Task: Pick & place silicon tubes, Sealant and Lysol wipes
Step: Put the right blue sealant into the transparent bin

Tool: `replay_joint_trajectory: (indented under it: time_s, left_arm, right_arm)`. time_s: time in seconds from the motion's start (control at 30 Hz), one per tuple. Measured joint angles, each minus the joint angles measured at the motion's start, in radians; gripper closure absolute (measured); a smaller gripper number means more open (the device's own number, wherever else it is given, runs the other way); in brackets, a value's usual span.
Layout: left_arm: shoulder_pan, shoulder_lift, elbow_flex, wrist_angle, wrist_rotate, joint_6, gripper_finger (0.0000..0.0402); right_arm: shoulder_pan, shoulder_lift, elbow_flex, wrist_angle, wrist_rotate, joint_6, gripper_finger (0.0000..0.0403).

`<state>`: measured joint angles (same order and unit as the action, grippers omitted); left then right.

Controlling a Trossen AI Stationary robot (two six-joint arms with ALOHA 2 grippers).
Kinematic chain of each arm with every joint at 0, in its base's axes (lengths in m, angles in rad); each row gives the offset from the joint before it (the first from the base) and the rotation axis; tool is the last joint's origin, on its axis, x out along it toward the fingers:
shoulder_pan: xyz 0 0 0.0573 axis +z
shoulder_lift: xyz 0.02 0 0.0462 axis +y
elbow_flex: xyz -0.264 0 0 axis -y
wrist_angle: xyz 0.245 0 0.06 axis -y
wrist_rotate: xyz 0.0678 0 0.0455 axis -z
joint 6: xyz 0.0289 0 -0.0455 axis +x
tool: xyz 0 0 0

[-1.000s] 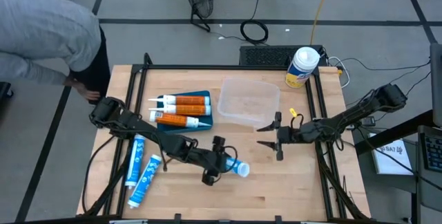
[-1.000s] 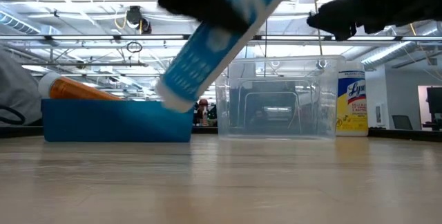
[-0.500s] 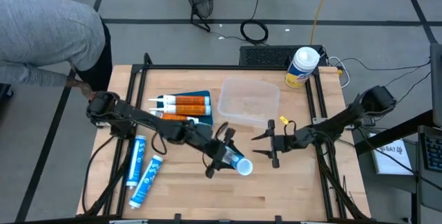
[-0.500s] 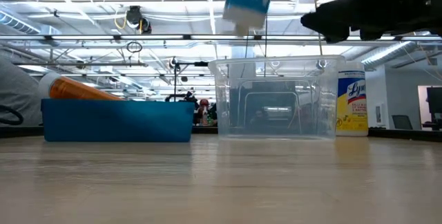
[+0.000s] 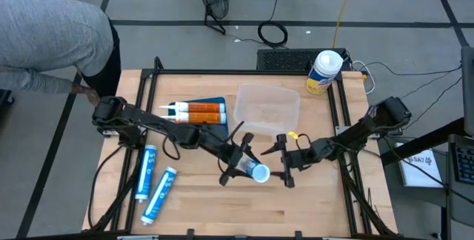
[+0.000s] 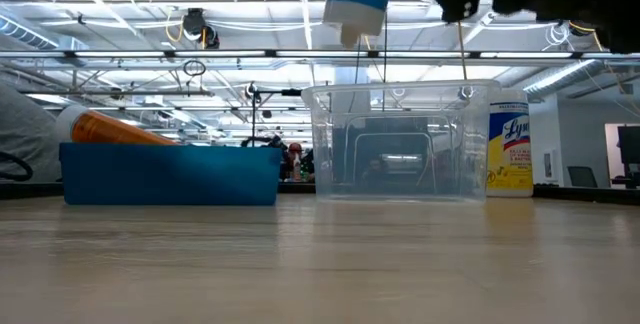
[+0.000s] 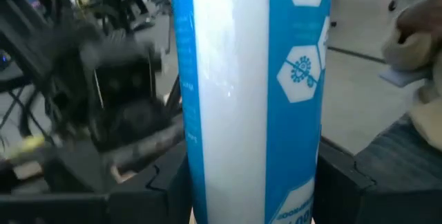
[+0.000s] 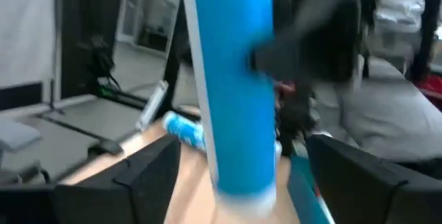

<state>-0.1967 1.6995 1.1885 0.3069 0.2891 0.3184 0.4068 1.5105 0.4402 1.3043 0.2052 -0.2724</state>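
Now: your handoff in mid-air, blue tube raised between both arms.

Your left gripper (image 5: 241, 167) is clamped on the blue silicone tube (image 5: 255, 172), upright above the table (image 5: 296, 210), near the clear bin (image 5: 268, 107). Your right gripper (image 5: 284, 161) sits just beside it, fingers spread wide on either side of the tube (no contact that I can confirm). Release left before right closes and the tube likely drops and rolls. Two more blue tubes (image 5: 152, 183) lie on the left; orange nozzle tubes (image 5: 194, 112) rest in the blue tray (image 5: 219, 102); the Lysol wipes (image 5: 324, 72) stand at the far right corner.
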Motion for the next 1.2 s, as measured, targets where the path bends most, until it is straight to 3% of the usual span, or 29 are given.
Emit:
replay_joint_trajectory:
  time_s: [0.17, 0.77, 0.97, 1.2]
  left_arm:
    - [0.000, 0.001, 0.000, -0.022, -0.038, -0.007, 0.0185]
    - [0.002, 0.019, 0.000, -0.050, -0.110, -0.018, 0.0185]
    - [0.007, 0.029, 0.000, -0.047, -0.112, -0.032, 0.0185]
    - [0.007, 0.029, 0.000, -0.044, -0.115, -0.045, 0.0186]
  right_arm:
    - [0.019, -0.001, 0.061, 0.003, -0.027, -0.009, 0.0086]
    - [0.031, 0.011, 0.179, -0.060, -0.024, -0.082, 0.0101]
    - [0.025, 0.011, 0.199, -0.116, 0.002, -0.046, 0.0129]
    - [0.002, 0.011, 0.199, -0.119, 0.000, 0.001, 0.0198]
